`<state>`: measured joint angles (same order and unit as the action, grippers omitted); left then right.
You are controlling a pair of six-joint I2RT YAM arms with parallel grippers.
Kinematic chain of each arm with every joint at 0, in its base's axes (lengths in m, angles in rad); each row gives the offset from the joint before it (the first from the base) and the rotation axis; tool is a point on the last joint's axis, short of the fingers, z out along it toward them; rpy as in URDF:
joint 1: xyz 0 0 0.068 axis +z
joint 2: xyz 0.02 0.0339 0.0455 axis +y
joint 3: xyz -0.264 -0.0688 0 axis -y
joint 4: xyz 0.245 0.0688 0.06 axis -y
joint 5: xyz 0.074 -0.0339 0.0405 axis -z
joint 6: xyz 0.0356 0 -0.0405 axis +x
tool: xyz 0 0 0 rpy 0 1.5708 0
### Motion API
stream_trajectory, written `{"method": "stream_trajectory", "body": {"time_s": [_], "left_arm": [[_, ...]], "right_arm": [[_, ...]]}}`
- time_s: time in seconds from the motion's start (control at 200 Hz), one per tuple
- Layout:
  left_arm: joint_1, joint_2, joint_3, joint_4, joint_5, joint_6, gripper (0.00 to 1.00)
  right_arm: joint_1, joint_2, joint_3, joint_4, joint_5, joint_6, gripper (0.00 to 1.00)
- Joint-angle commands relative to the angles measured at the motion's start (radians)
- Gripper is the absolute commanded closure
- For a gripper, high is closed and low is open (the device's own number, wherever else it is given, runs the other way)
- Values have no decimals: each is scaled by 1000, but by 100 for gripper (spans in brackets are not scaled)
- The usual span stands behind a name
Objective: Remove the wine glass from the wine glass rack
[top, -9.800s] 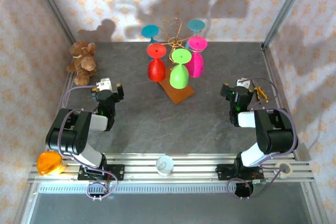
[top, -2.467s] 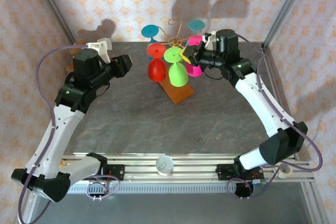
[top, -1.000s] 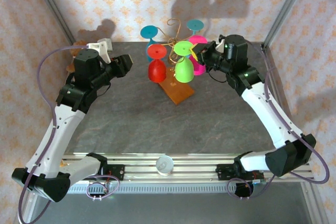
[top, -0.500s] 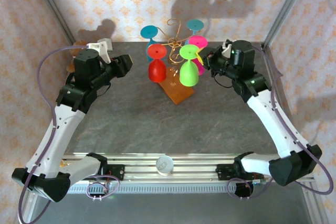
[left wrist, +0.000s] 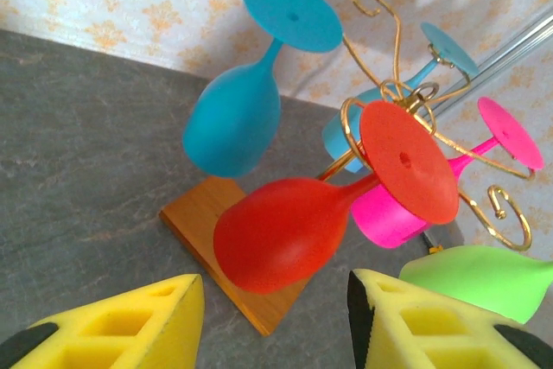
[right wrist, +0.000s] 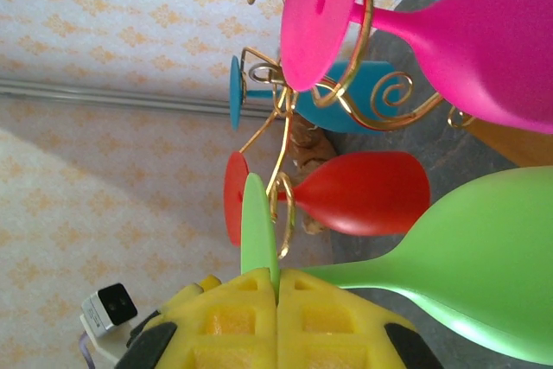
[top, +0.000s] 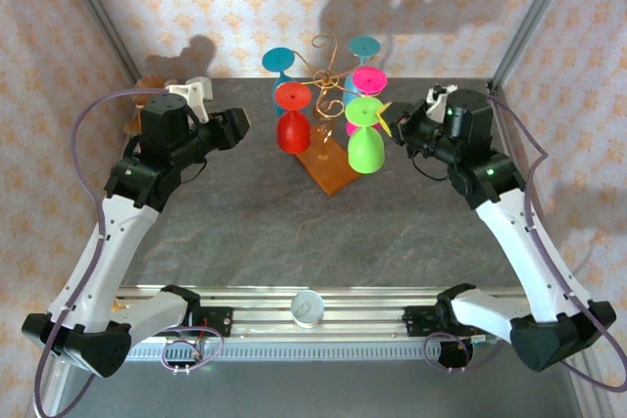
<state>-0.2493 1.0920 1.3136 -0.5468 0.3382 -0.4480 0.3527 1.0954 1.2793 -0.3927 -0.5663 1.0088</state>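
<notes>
The wine glass rack [top: 328, 73] is a gold wire stand on a brown wooden base [top: 331, 170], at the back middle of the table. A red glass [top: 292, 122], a pink glass [top: 369, 79] and two blue glasses [top: 279, 59] hang upside down on it. My right gripper [top: 388, 117] is shut on the foot disc of the green wine glass [top: 365, 147], which hangs bowl-down just right of the rack's arms. In the right wrist view the green foot [right wrist: 258, 231] sits pinched between the yellow pads, a gold loop [right wrist: 286, 213] close beside it. My left gripper [top: 238, 125] is open, left of the red glass [left wrist: 281, 235].
A brown plush toy [top: 147, 88] sits at the back left, partly behind my left arm. A white round thing [top: 307, 307] rests on the near rail. Metal frame posts [top: 529, 17] and papered walls close in the back and sides.
My right gripper has drawn the green glass to the right and nearer, away from the rack's centre. My left arm has risen and reached in toward the rack.
</notes>
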Motion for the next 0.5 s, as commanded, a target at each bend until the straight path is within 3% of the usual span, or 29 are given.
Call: {"method": "stream_trajectory", "body": {"time_s": [0.0,0.17,0.496], "left_arm": [[-6,-19,22,-90,36,-10,52],[-10,-36,-3,-181,107,-45,51],[-18,-163,-93,-356,139,-67,51]], "right_arm": [[5,-35,-13,-51,-16,-107,100],[43,-55,-52,-120,-21,-211,100],[141,-76,-137,-145,-34,-348,100]]}}
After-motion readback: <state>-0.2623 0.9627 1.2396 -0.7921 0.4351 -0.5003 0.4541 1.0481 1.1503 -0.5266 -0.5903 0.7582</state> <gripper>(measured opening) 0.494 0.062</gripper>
